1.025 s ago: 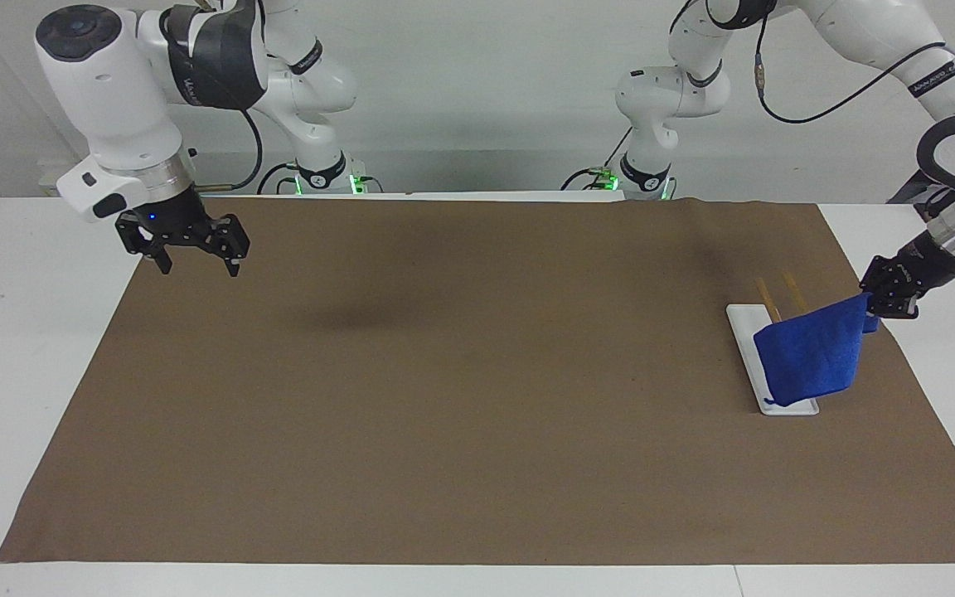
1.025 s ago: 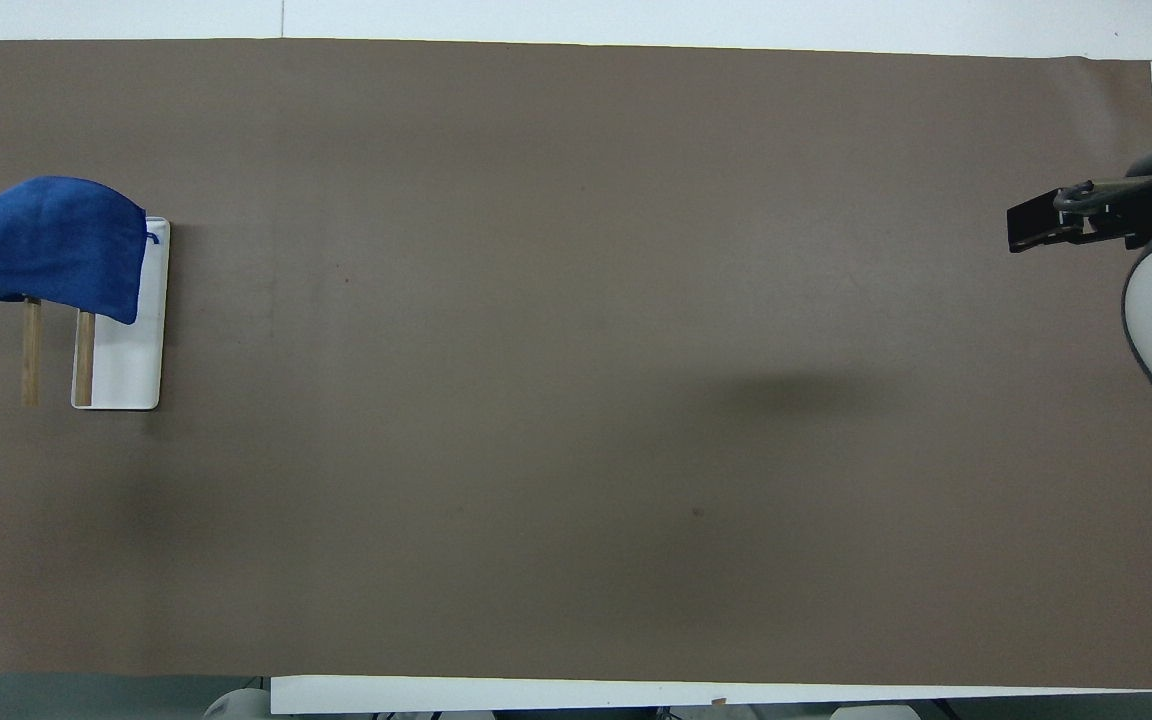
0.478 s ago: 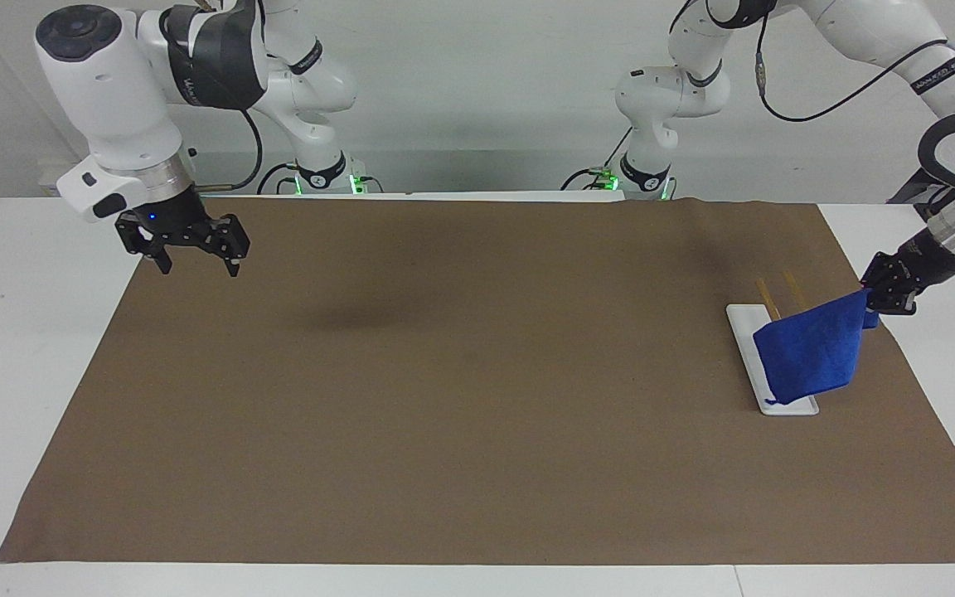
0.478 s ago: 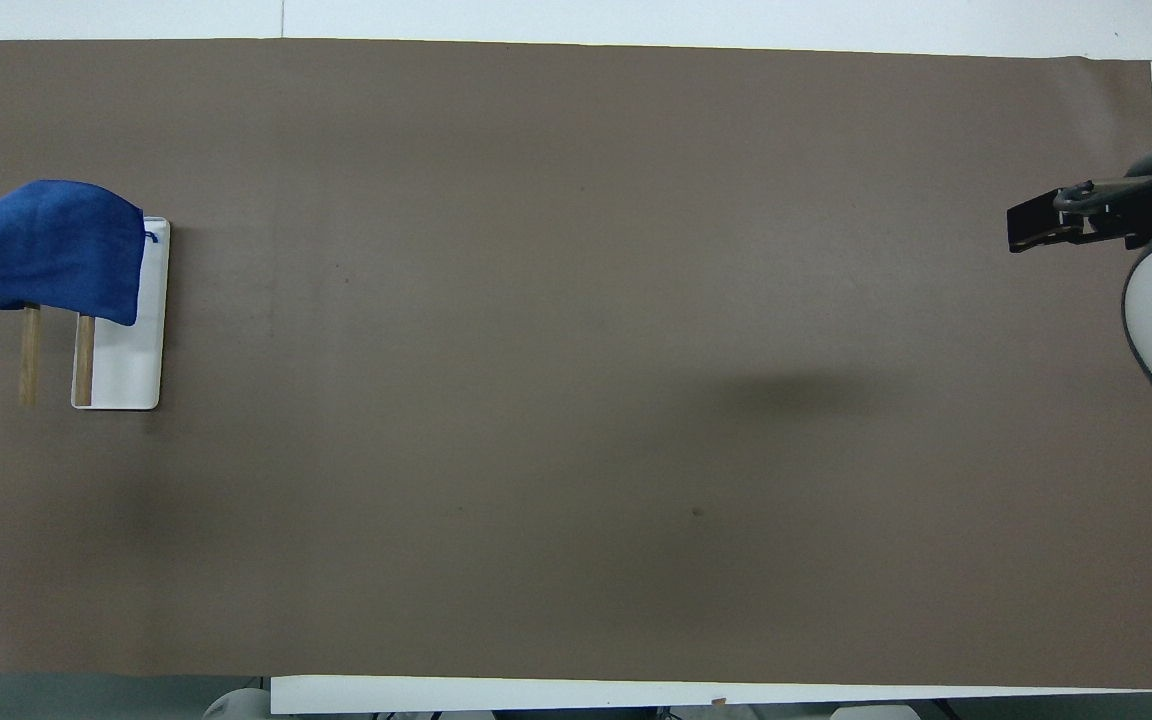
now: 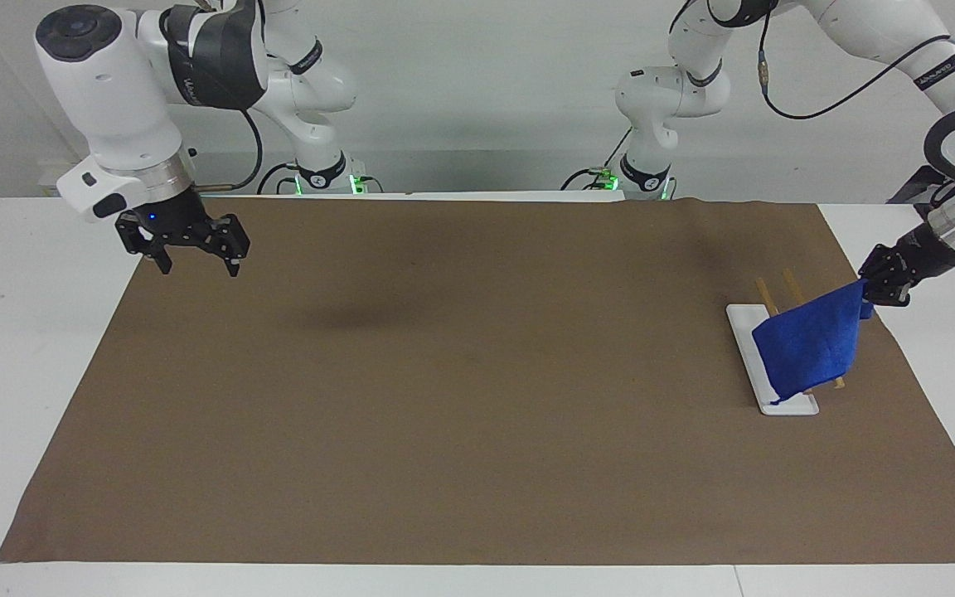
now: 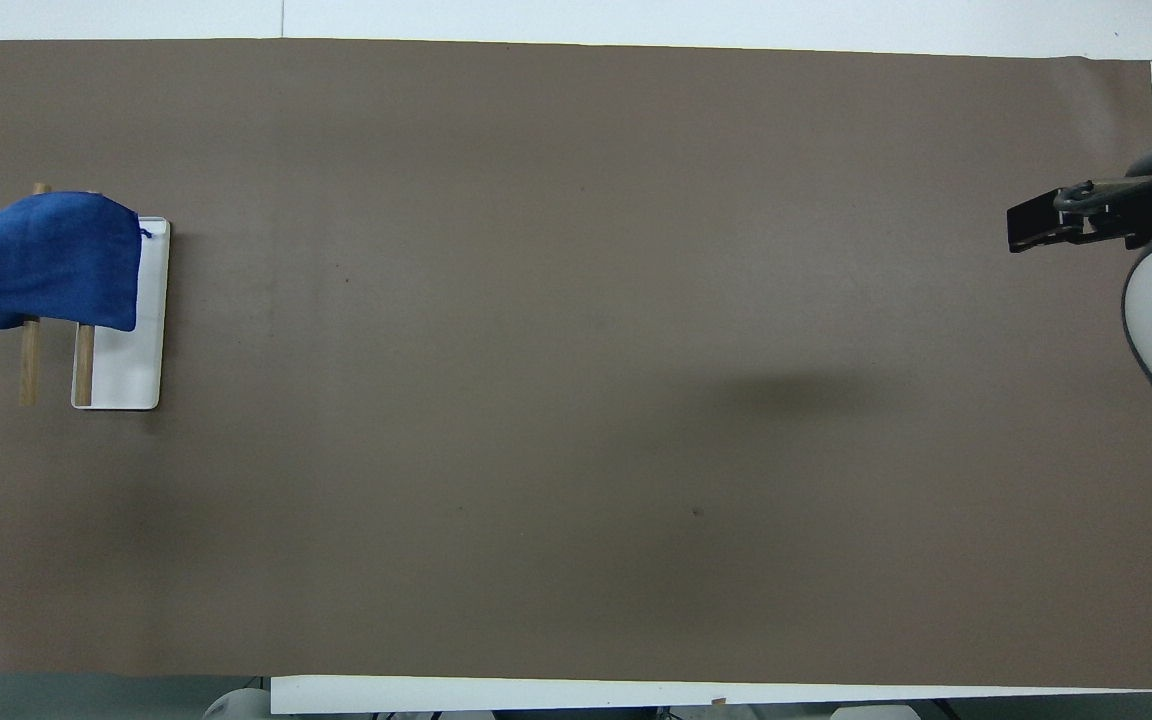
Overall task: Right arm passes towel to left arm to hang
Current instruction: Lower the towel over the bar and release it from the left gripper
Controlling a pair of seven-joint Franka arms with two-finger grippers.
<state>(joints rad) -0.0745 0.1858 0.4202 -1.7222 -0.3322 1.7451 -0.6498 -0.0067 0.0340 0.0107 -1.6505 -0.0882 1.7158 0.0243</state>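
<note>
The bright blue towel [image 5: 805,348] is draped over the two wooden bars [image 5: 768,297] of the rack, above its white base [image 5: 744,327]. My left gripper [image 5: 879,292] is shut on the towel's upper corner, beside the rack at the left arm's end of the table. In the overhead view the towel [image 6: 46,262] covers the middle of the bars [image 6: 29,365] and part of the base [image 6: 126,370]; the left gripper is out of that view. My right gripper [image 5: 196,261] is open and empty and waits over the mat's edge at the right arm's end [image 6: 1026,228].
A brown mat [image 5: 461,398] covers most of the white table [image 5: 21,332]. The arms' bases [image 5: 324,174] stand at the robots' edge of the table.
The left gripper has pulled the towel's corner a little toward the robots. The towel has slid along the bars, baring their tips farthest from the robots. The right arm has not moved.
</note>
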